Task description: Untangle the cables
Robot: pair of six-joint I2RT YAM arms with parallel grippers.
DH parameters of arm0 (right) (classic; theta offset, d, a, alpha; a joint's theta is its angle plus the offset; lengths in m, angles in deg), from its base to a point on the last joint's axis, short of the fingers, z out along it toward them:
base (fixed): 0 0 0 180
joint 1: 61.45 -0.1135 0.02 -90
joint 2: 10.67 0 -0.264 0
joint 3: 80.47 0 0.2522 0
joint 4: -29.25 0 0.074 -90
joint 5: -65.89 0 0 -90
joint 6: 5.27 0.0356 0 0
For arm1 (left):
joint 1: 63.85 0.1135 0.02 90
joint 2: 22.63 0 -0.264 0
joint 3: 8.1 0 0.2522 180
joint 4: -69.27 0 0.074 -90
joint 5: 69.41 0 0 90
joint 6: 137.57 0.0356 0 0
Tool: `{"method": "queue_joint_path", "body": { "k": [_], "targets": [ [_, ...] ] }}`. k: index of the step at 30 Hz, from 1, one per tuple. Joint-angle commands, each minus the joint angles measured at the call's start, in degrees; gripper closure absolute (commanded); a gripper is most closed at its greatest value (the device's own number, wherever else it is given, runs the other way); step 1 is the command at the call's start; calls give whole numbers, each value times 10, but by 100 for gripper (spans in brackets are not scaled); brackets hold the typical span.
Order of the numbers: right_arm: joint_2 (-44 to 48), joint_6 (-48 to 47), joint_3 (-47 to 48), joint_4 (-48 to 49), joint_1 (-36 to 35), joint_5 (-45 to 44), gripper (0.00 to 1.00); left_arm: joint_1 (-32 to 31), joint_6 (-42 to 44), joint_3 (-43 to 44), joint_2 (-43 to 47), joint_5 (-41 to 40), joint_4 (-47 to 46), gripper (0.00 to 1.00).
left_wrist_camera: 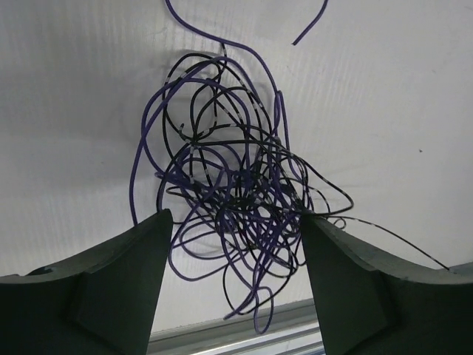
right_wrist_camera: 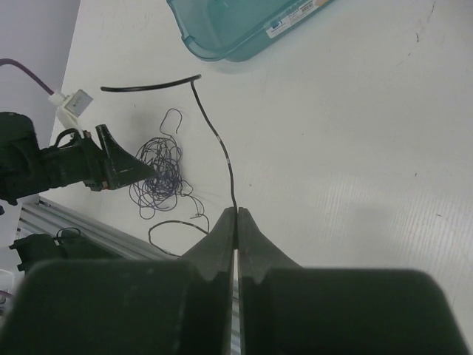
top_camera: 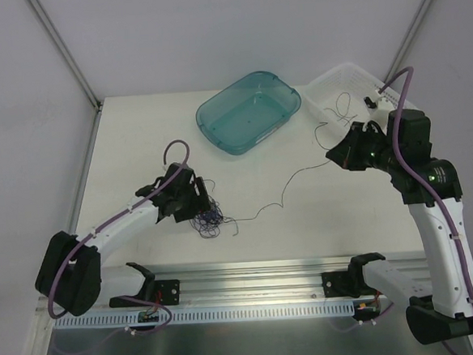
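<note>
L gripper (left_wrist_camera: pixel 233 222) spread, straddling cable knot (left_wrist_camera: pixel 229 185) on table (top_camera: pixel 136 136), nr front rail (top_camera: pixel 252 278). R gripper (right_wrist_camera: pixel 235 213) pressed together, pinching single strand (right_wrist_camera: pixel 219 140) trailing toward knot. Teal tub (top_camera: pixel 248 112) behind; white basket (top_camera: pixel 331 81) far R.

No text can be read; the sticker (right_wrist_camera: pixel 294 16) on the teal bin (right_wrist_camera: pixel 222 33) is too blurred

Top view high over near edge, left wrist close above cable knot (left_wrist_camera: pixel 236 200), right wrist farther, facing left edge, knot in all three.
</note>
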Motion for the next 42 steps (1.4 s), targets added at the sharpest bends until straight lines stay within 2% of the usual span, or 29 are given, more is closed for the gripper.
{"method": "queue_joint_path", "body": {
  "k": [1, 2, 5, 6, 8, 10, 15, 16, 22, 25, 29, 34, 37, 42],
  "targets": [
    [15, 3, -1, 12, -5, 16, 99, -17, -28, 18, -43, -25, -24, 31],
    [17, 1, 0, 10, -5, 15, 99, -17, -33, 18, -54, -26, -30, 34],
    [22, -12, 6, -5, -5, 3, 99, -17, -50, 17, -89, -51, -47, 56],
    [23, -17, 11, -11, -4, -2, 99, -17, -48, 21, -94, -61, -46, 75],
    [23, -37, 38, -41, -5, -29, 99, -7, -42, 23, -94, -69, -46, 92],
    [22, -65, 59, -81, -5, -56, 99, 27, -33, 22, -86, -69, -42, 100],
    [32, -80, 128, -132, -4, -215, 99, 119, 15, 33, -42, -82, -17, 100],
    [36, -77, 134, -138, -4, -254, 99, 154, 21, 38, -38, -81, -11, 100],
    [39, -78, 176, -155, -4, -342, 99, 256, 65, 67, -20, -76, 15, 98],
    [42, -76, 187, -156, -3, -355, 99, 286, 75, 73, -15, -71, 20, 94],
    [42, -74, 202, -155, -4, -353, 99, 329, 83, 72, -15, -62, 24, 94],
    [38, -73, 216, -155, -4, -340, 99, 337, 102, 76, -29, -71, 31, 92],
    [35, -75, 251, -160, -4, -357, 99, 355, 101, 81, -48, -88, 41, 91],
    [24, -74, 289, -161, -4, -332, 99, 389, 97, 111, -100, -95, 46, 87]
  ]
}}
